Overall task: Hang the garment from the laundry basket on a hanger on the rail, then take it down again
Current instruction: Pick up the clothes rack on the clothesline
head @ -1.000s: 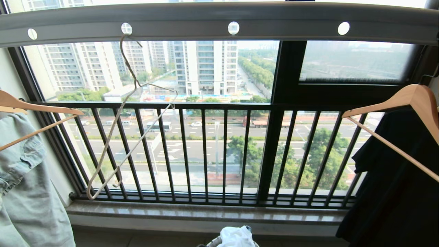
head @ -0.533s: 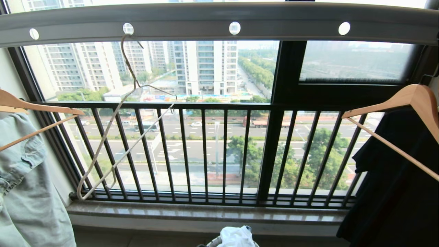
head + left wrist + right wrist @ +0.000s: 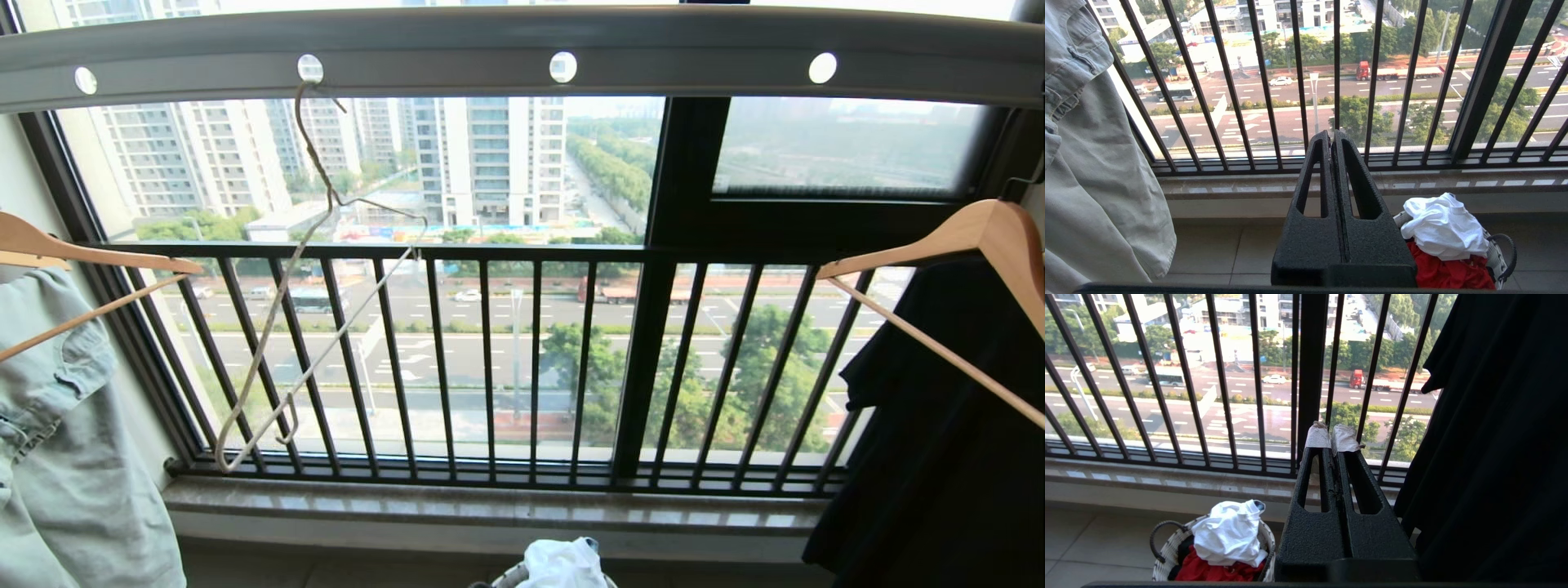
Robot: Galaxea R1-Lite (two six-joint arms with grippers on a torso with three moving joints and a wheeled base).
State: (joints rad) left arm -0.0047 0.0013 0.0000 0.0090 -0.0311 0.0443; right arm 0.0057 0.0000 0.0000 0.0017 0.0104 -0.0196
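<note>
Garment (image 3: 1231, 533) heaped white atop laundry basket (image 3: 1167, 561) on floor below window railing (image 3: 490, 359); hanger (image 3: 314, 269) hooked empty on rail (image 3: 522, 45); left gripper (image 3: 1332, 136) and right gripper (image 3: 1331, 437) both closed, holding nothing.

I see a white garment (image 3: 1229, 533) over red cloth (image 3: 1208, 571) in the white woven laundry basket (image 3: 1165, 563), a cream hanger (image 3: 277, 327) on the grey rail (image 3: 522, 49), black window bars (image 3: 490, 359)
</note>
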